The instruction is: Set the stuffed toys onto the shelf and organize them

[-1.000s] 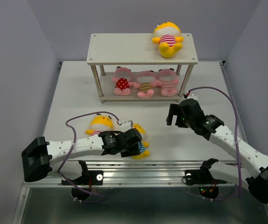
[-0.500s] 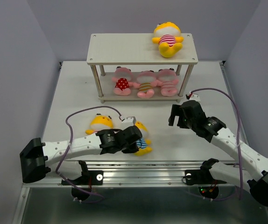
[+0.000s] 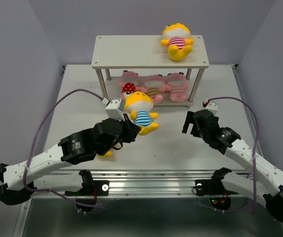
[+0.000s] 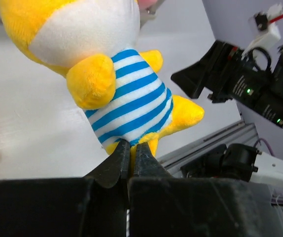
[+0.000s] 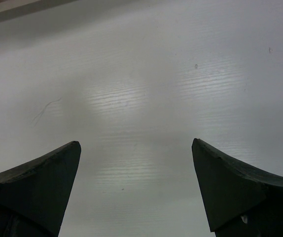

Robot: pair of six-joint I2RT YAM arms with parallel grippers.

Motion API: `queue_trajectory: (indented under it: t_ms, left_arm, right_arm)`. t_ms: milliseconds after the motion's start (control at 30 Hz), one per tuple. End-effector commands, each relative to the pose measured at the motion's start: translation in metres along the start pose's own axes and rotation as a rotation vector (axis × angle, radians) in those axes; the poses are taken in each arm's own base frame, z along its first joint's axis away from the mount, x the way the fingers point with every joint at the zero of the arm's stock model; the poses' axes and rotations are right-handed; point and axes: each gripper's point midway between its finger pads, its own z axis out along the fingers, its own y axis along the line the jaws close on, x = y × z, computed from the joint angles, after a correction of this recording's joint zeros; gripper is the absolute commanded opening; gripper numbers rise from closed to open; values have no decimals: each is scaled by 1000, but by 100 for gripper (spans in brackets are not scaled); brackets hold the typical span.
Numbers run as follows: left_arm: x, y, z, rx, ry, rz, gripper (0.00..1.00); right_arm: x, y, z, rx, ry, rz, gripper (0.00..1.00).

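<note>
My left gripper [image 3: 134,129] is shut on the lower edge of a yellow toy with a blue-striped shirt [image 3: 142,113] and holds it in the air in front of the shelf [image 3: 131,52]. The left wrist view shows the jaws [image 4: 130,145] pinching the toy [image 4: 126,98] at its bottom. A yellow toy with a pink-striped shirt [image 3: 177,42] lies on the top board at the right. Three pink toys lie on the lower board: red-dotted [image 3: 129,88], brown-striped [image 3: 154,91], pink-striped [image 3: 177,88]. A third yellow toy [image 3: 105,153] is mostly hidden under my left arm. My right gripper [image 3: 191,123] is open and empty over bare table [image 5: 134,148].
The left two thirds of the shelf's top board is bare. The shelf's thin legs [image 3: 102,89] stand at the far middle of the table. My right arm [image 4: 245,84] is to the right of the held toy. A metal rail [image 3: 151,173] runs along the table's near edge.
My left gripper has lifted the blue-striped yellow toy off the table near the front edge and carried it up and away toward the shelf. My right gripper has drawn back slightly.
</note>
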Motion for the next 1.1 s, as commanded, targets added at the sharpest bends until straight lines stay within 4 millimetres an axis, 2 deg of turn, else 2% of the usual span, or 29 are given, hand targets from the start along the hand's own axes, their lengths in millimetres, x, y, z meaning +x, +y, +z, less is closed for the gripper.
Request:
queue_trajectory:
  t_ms: [0, 33, 67, 133, 267, 367, 400, 433, 500, 533, 567, 633, 667, 767, 800, 1000, 1067]
  left_arm:
    - [-65, -12, -16, -25, -200, 73, 0]
    - [-84, -23, -22, -5, -244, 95, 0]
    - [-94, -28, -25, -1, -267, 108, 0]
    - [-117, -29, -33, -35, -331, 110, 0]
    - [-173, -45, -55, -4, -462, 119, 0]
    - [-214, -50, -61, 2, -536, 164, 0]
    - [-223, -50, -59, -2, -542, 202, 0]
    - [-240, -51, -52, 5, -553, 219, 0]
    - [-253, -57, -42, 37, -542, 280, 0]
    - [-256, -56, -24, 25, -516, 307, 0]
    - [-274, -52, -27, 13, -545, 316, 0]
    - [-282, -55, -15, 41, -525, 358, 0]
    - [-295, -48, -4, 24, -524, 369, 0]
    - [-301, -51, 19, 98, -463, 401, 0]
    - [-307, -42, 24, 89, -460, 392, 0]
    - [-304, -37, 61, 226, -348, 397, 0]
    - [-305, -30, 73, 221, -326, 375, 0]
  right_arm:
    - [-16, -6, -4, 31, -79, 46, 100]
    - [-18, -5, -5, 28, -85, 49, 100]
    - [-19, -5, -6, 28, -90, 51, 100]
    - [-22, -6, -8, 24, -103, 58, 100]
    - [-27, -4, -12, 14, -116, 62, 100]
    - [-28, -2, -13, 5, -115, 64, 100]
    - [-30, -1, -13, 3, -117, 66, 100]
    - [-30, -1, -13, 4, -118, 66, 100]
    - [-30, 0, -12, 3, -114, 64, 100]
    - [-30, 1, -12, 1, -113, 64, 100]
    - [-30, 1, -11, 0, -109, 61, 100]
    - [-30, 2, -10, 2, -104, 53, 100]
    - [-30, 2, -10, 1, -106, 49, 100]
    - [-30, 2, -9, 7, -105, 49, 100]
    - [-30, 3, -9, 2, -102, 51, 100]
    - [-26, 9, -8, -29, -87, 63, 100]
    - [-26, 10, -9, -34, -85, 65, 100]
